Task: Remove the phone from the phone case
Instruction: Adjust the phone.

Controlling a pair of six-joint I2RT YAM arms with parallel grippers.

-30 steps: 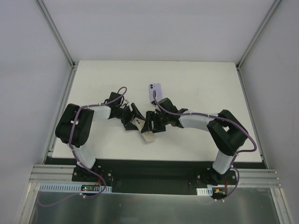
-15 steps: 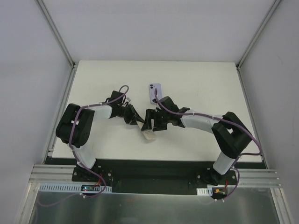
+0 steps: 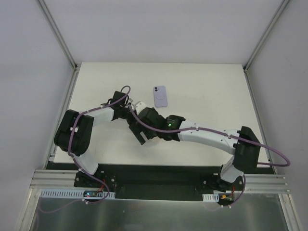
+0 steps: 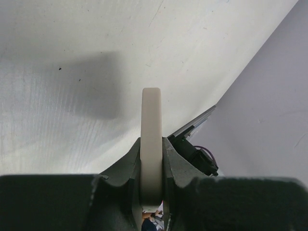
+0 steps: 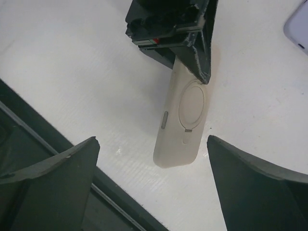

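We note the left tool [image 4: 151, 161] clamped on the phone case [image 5: 183, 120]. The right tool [image 5: 153, 142] is spread wide, and the phone [image 5: 299, 24] is cut off at the frame corner.

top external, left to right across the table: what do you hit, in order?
In order: left arm's elbow → phone case → phone → right arm's elbow.

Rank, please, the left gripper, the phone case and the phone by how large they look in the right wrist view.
1. Left gripper and phone case: they look about alike, so unranked.
2. Phone: smallest, only a corner is in frame.
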